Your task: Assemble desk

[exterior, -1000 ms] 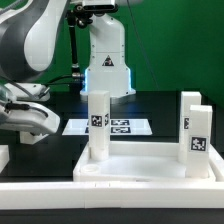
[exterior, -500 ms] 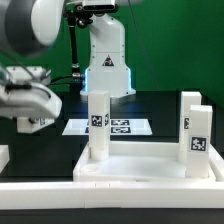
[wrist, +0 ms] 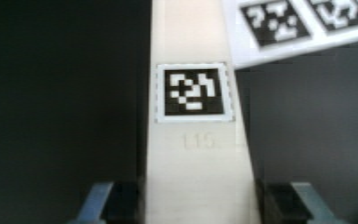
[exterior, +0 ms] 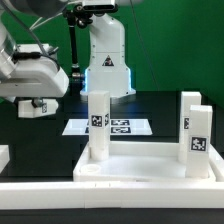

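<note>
Since a second ago my gripper (exterior: 35,106) has risen beside the desk top (exterior: 150,168), carrying a leg (wrist: 197,120) clamped between its fingers (wrist: 99,200); I judge insertion comes next. Below and beyond it lies the marker board (exterior: 120,126). Three legs already stand in the top, one leg (exterior: 98,125) nearest my path.

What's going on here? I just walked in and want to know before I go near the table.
A robot arm is putting a white desk together. The top lies on the table. In the exterior view, a left leg and two right legs stand upright on it. The wrist view shows another leg running between the fingers of the end effector; it is gripped.
</note>
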You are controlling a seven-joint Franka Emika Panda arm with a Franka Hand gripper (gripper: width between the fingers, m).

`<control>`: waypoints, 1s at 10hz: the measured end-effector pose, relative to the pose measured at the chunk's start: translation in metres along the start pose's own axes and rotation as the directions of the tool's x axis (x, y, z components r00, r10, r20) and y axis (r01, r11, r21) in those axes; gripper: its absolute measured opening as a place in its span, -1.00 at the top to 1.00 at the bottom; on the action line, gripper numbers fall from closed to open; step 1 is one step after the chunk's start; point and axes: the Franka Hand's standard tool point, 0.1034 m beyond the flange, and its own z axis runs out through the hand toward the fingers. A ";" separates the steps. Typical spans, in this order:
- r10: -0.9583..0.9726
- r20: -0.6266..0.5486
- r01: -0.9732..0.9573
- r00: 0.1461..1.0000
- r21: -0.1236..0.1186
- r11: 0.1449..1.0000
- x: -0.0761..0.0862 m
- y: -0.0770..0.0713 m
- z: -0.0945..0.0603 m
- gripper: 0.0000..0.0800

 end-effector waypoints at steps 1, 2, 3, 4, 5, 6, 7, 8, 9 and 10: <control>-0.015 -0.027 0.014 1.000 -0.001 1.000 -0.001 -0.008 -0.010 0.28; -0.068 -0.118 0.066 0.991 -0.021 0.998 0.013 -0.018 -0.045 0.28; -0.090 -0.174 0.087 0.981 -0.028 0.996 0.017 -0.027 -0.071 0.28; -0.103 -0.264 0.096 0.959 -0.041 0.995 0.022 -0.031 -0.087 0.28; -0.103 -0.342 0.090 0.934 -0.054 0.995 0.024 -0.027 -0.081 0.28; -0.099 -0.375 0.084 0.922 -0.056 0.995 0.023 -0.025 -0.077 0.28; -0.099 -0.460 0.075 0.883 -0.069 0.995 0.029 -0.023 -0.082 0.28; -0.102 -0.526 0.068 0.844 -0.083 0.994 0.029 -0.025 -0.083 0.28; -0.074 -0.554 0.046 0.829 -0.065 0.997 0.027 -0.046 -0.089 0.28; -0.082 -0.630 0.051 0.772 -0.066 0.996 0.029 -0.071 -0.116 0.28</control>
